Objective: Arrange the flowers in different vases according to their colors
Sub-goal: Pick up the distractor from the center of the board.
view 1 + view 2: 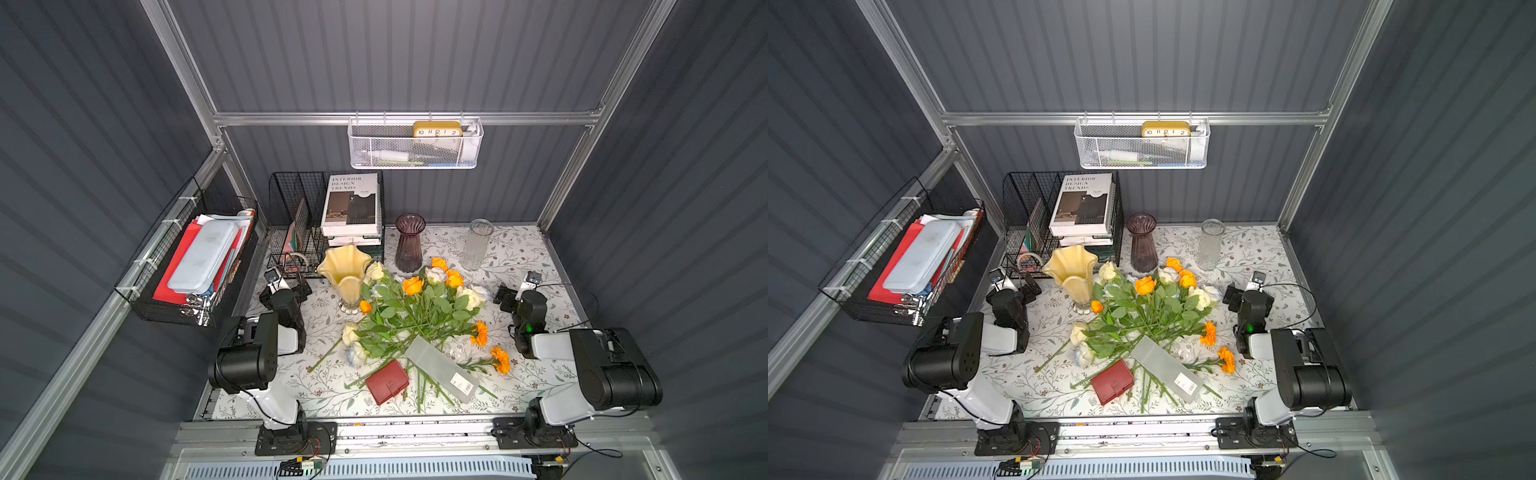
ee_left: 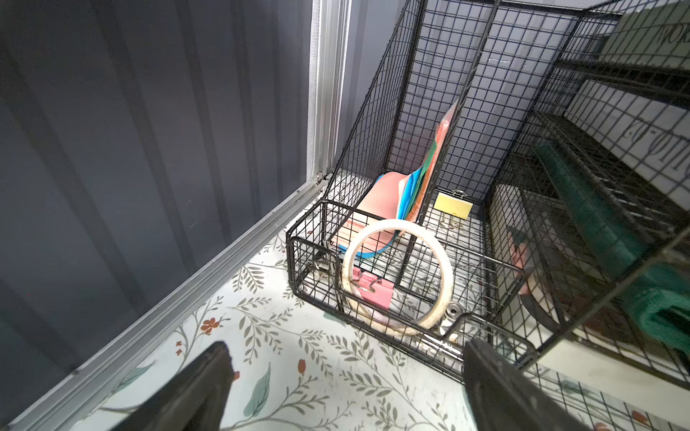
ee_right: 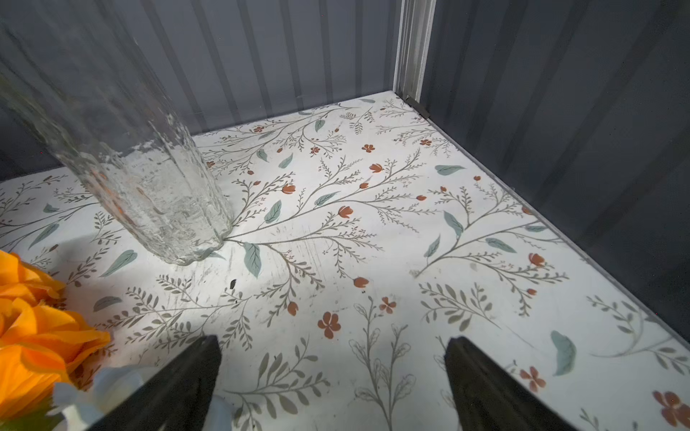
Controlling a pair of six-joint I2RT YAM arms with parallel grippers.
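The flowers (image 1: pixel 415 316) lie in a loose heap mid-table in both top views: yellow-orange roses, cream and bluish-white roses, orange marigolds (image 1: pixel 500 359). Behind the heap stand three vases, all without flowers: creamy-yellow (image 1: pixel 345 270), dark purple (image 1: pixel 409 243) and clear glass (image 1: pixel 477 245). My left gripper (image 1: pixel 301 286) rests open left of the yellow vase, facing the wire rack; its fingers (image 2: pixel 209 373) hold nothing. My right gripper (image 1: pixel 505 297) is open right of the heap, low over the cloth (image 3: pixel 332 341), with the clear vase (image 3: pixel 149 179) and an orange rose (image 3: pixel 33 336) nearby.
A frosted plastic box (image 1: pixel 440 368) and a red wallet (image 1: pixel 387 381) lie on the stems at the front. A black wire rack (image 1: pixel 316 224) with books and a tape ring (image 2: pixel 395 276) fills the back left corner. Baskets hang on the left wall (image 1: pixel 191 266) and back wall (image 1: pixel 415 145).
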